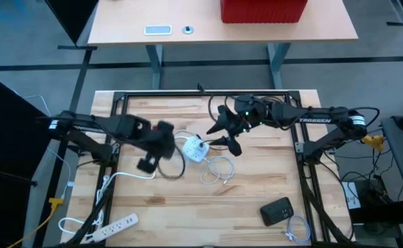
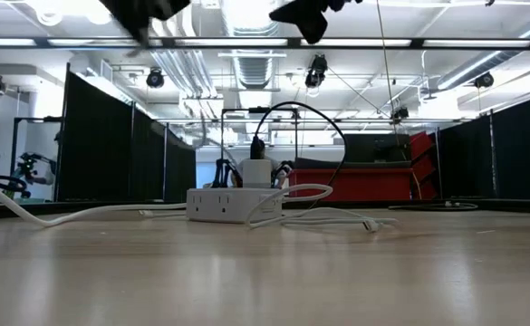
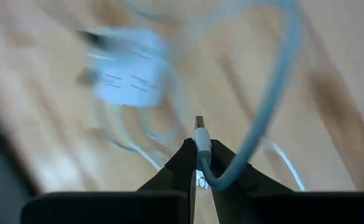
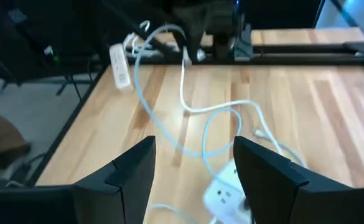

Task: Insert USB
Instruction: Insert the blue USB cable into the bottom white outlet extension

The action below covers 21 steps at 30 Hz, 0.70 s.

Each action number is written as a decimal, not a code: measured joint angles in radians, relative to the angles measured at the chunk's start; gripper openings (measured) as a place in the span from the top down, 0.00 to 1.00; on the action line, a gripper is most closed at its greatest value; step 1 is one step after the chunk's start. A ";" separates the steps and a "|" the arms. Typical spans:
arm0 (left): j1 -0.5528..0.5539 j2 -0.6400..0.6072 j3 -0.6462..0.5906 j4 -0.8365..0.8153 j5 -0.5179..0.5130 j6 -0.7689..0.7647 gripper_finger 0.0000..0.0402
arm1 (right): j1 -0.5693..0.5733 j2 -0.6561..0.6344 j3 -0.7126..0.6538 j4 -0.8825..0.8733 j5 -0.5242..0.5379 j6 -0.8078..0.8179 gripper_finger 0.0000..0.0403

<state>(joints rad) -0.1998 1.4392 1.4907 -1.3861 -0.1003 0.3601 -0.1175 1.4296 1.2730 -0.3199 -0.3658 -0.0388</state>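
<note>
In the left wrist view, a white USB plug [image 3: 200, 138] with its metal tip pointing forward is clenched between the fingers of the left gripper [image 3: 199, 163], and its pale cable [image 3: 275, 99] is looped up and away from the gripper. The white power cube [image 1: 195, 149] is seen on the wooden desk [image 1: 256, 193] just ahead of that gripper, between it and the right gripper [image 1: 223, 134], with loose white cable lying beside it. The right gripper is held released, its fingers [image 4: 266, 168] partly open above the cube.
</note>
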 joint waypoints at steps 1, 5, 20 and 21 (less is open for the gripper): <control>-0.025 0.011 -0.004 -0.047 0.009 0.011 0.95 | 0.010 0.000 -0.011 0.003 0.005 0.000 0.50; -0.132 0.041 -0.025 -0.136 0.014 0.022 0.95 | 0.049 0.000 -0.062 0.003 0.062 -0.001 0.50; -0.449 0.053 -0.206 -0.063 0.233 -0.029 0.95 | 0.089 0.002 -0.207 0.260 0.202 0.038 0.50; -0.463 0.059 -0.218 -0.062 0.244 -0.028 0.95 | 0.093 0.004 -0.207 0.263 0.217 0.037 0.50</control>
<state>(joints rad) -0.6629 1.4984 1.2724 -1.4483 0.1440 0.3317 -0.0247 1.4336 1.0664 -0.0566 -0.1489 -0.0022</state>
